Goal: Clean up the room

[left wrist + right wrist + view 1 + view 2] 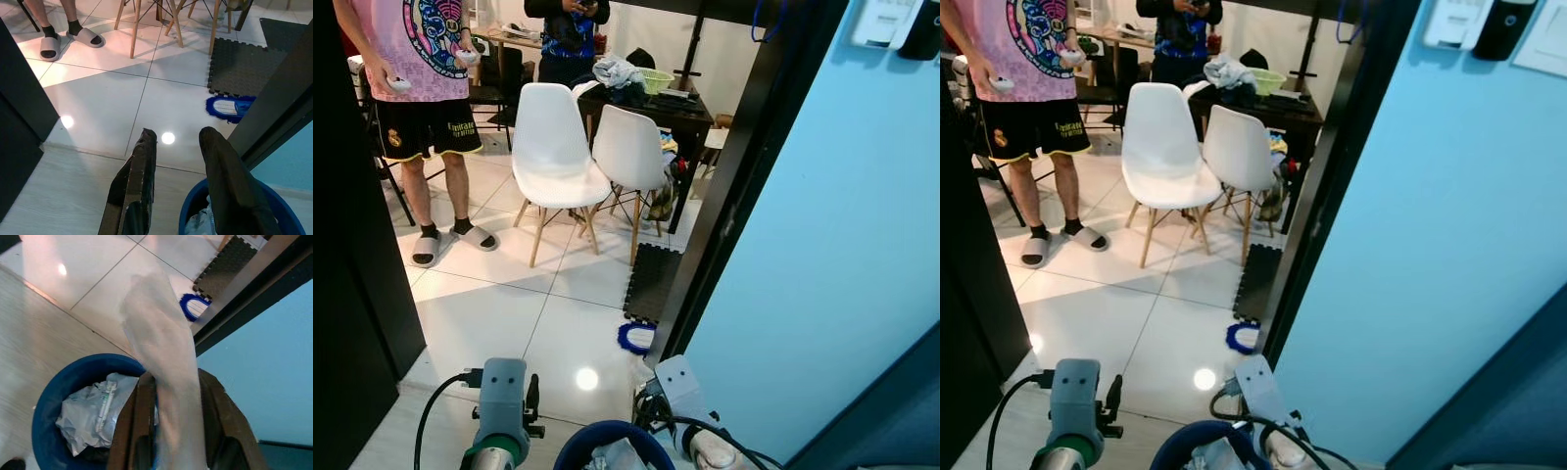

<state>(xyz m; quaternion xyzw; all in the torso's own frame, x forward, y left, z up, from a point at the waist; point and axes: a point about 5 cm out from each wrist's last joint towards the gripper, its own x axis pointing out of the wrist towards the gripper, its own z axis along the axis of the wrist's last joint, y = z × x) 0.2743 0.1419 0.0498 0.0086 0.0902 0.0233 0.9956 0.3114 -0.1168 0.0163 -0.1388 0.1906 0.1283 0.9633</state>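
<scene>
Plastic wrapper [164, 357], translucent, light and limp, hung pinched between the right gripper [176, 382] fingers directly above the blue bin [54, 396], best held mid-strip, while the left gripper [181, 142] gaped empty nearby

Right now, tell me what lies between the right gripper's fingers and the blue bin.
A pale plastic wrapper, pinched in the right gripper, hangs above the blue bin; right wrist view.

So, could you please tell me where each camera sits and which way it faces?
Left and right eye views: head, looking forward and down past both wrists at white chairs and the blue bin.
Left wrist view: along the open left end effector at floor tiles.
Right wrist view: along the right end effector, shut on a plastic bag over the bin.
All views share the bin.
</scene>
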